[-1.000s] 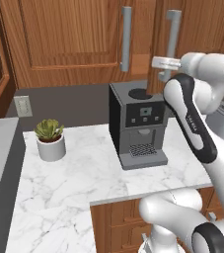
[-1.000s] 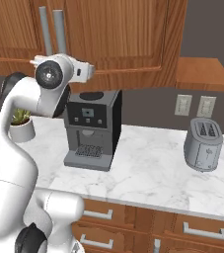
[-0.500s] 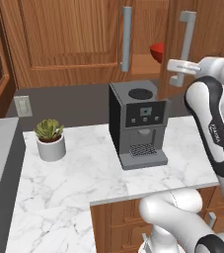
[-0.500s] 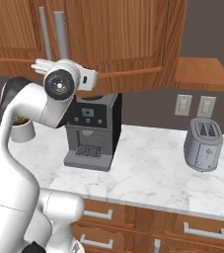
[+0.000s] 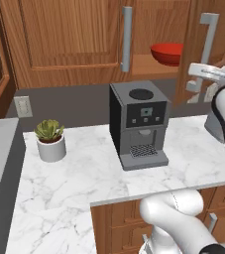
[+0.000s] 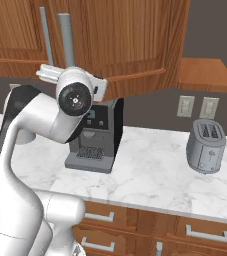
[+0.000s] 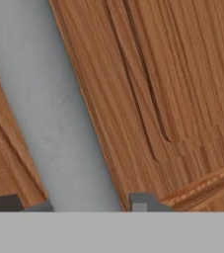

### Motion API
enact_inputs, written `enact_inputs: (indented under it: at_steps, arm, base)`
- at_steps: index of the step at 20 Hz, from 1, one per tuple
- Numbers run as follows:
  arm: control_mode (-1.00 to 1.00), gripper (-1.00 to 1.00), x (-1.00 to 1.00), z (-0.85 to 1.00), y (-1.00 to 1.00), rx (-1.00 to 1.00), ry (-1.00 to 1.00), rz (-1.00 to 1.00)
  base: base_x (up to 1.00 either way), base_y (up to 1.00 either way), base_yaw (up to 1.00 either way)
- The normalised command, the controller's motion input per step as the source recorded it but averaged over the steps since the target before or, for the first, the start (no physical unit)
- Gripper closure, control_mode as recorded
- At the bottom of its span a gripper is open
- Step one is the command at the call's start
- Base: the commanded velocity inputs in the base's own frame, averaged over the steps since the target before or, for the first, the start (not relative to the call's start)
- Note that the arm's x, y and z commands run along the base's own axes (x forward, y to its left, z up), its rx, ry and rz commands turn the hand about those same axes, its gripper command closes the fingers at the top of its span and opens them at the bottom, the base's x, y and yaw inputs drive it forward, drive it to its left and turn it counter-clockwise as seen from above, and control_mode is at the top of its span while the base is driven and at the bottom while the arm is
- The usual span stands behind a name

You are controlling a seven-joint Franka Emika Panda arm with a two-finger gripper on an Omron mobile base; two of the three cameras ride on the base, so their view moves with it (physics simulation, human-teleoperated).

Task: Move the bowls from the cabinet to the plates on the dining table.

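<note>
Cabinet right door stands swung open — red bowl sits on the shelf inside, above the coffee machine. Gripper straddles the grey bar handle, fingers either side — clenched or loose, can't tell.

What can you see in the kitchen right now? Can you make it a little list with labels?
cabinet door: swung partly open
handle: grey bar, between the tool's fingertips
tool: fingertips either side of the handle
red bowl: on the shelf inside the cabinet
coffee machine: on the marble counter, below the cabinet
plant pot: left of the coffee machine
toaster: on the counter, right side
</note>
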Motion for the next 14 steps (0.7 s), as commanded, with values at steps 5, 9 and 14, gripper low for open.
enact_inputs:
  at_steps: [5,9,14]
  arm:
    - [-1.00,-1.00,-0.40,0.06,-0.33,0.05,0.02,0.05]
    - [-1.00,-1.00,-0.10,0.00,-0.02,0.02,-0.01,0.03]
    - [-1.00,-1.00,-0.28,0.10,-0.18,0.04,-0.05,0.00]
  base:
    - [0.00,0.00,0.00]
    - [0.00,0.00,0.00]
    - [0.00,0.00,0.00]
